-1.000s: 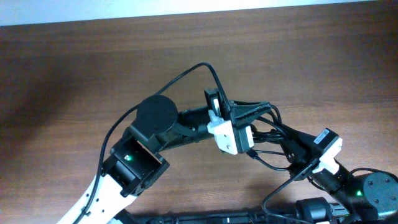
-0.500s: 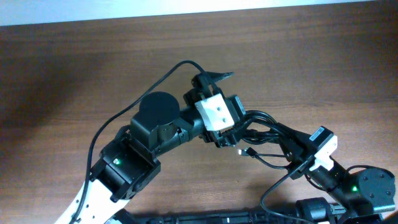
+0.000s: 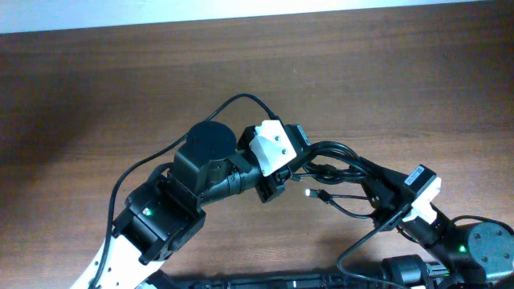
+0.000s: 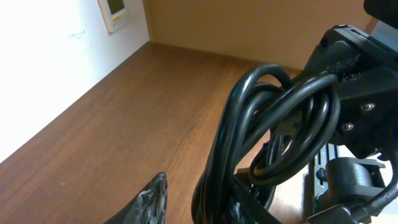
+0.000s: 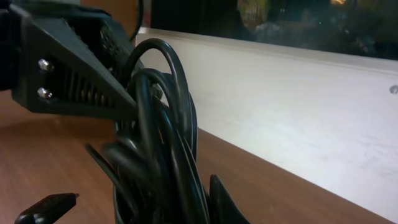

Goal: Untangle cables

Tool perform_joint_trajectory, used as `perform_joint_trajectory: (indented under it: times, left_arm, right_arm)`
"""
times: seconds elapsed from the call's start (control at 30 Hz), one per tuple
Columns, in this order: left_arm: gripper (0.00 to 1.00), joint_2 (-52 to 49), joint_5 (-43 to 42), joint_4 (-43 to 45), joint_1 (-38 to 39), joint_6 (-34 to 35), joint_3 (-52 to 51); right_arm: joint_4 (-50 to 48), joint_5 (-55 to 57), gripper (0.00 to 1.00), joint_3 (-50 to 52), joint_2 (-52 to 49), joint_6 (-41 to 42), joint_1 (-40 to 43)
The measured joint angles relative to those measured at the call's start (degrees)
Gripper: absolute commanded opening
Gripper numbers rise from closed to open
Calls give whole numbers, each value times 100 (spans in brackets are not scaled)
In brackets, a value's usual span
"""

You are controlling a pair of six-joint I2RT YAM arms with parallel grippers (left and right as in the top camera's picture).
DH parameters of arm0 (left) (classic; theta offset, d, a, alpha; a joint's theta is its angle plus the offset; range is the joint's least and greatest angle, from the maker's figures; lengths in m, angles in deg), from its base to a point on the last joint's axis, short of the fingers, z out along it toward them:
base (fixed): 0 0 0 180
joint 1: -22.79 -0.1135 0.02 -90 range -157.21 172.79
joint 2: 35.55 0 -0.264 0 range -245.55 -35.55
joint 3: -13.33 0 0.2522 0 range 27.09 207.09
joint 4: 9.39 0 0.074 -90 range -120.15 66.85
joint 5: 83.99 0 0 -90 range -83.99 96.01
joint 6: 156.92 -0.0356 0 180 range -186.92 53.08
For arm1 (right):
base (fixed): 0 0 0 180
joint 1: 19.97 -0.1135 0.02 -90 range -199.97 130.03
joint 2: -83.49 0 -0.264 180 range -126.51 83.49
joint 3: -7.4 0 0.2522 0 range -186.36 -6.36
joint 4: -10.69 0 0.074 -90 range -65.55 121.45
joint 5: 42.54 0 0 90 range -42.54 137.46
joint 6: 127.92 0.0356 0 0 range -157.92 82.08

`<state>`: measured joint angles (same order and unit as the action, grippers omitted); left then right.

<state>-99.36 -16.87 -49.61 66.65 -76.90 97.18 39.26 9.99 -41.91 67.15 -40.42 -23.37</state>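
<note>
The cables are a bundle of glossy black loops lifted off the wooden table between my two grippers. One small plug end hangs free below them. My left gripper reaches in from the left. In the left wrist view the cables run between its fingers, with a gap showing on the left side, so the left gripper is open around them. My right gripper is shut on the right end of the cables; one of its fingertips shows beside them.
Brown wooden table all round, with a pale wall edge at the back. The arms' own thick black wires arch over the left wrist. The left gripper's ribbed finger fills the right wrist view's upper left.
My left gripper opened wide, moved down and to the left, and is now closing around the bundle's left end. The right gripper has kept its hold and barely moved.
</note>
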Motion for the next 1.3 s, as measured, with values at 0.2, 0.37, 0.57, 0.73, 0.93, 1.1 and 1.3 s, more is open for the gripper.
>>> perform_joint_trajectory:
  times: [0.2, 0.37, 0.57, 0.73, 0.93, 1.1, 1.3]
  left_arm:
    - [0, 2, -184, -7, 4, 24, 0]
    - [0, -7, -205, 533, 4, 17, -35]
    - [0, -4, -369, 1519, 37, 15, -90]
    - [0, -7, -680, 1978, 39, 15, -98]
    - [0, -48, -922, 2839, 74, -28, -175]
    - [0, -59, -1038, 3128, 76, -461, -229]
    - [0, -101, -1130, 3482, 85, -1202, -282]
  right_arm:
    - [13, -35, 4, 0, 0, 94, 0]
    - [11, -11, 4, -2, 2, 105, 0]
    - [11, -7, 4, -28, 7, 105, 0]
    - [-13, -11, 4, -42, 7, 107, 0]
    - [-90, -4, 4, -138, 7, 105, 0]
    - [-57, 9, 4, -186, 9, 105, 0]
    - [-74, 13, 4, -223, 17, 107, 0]
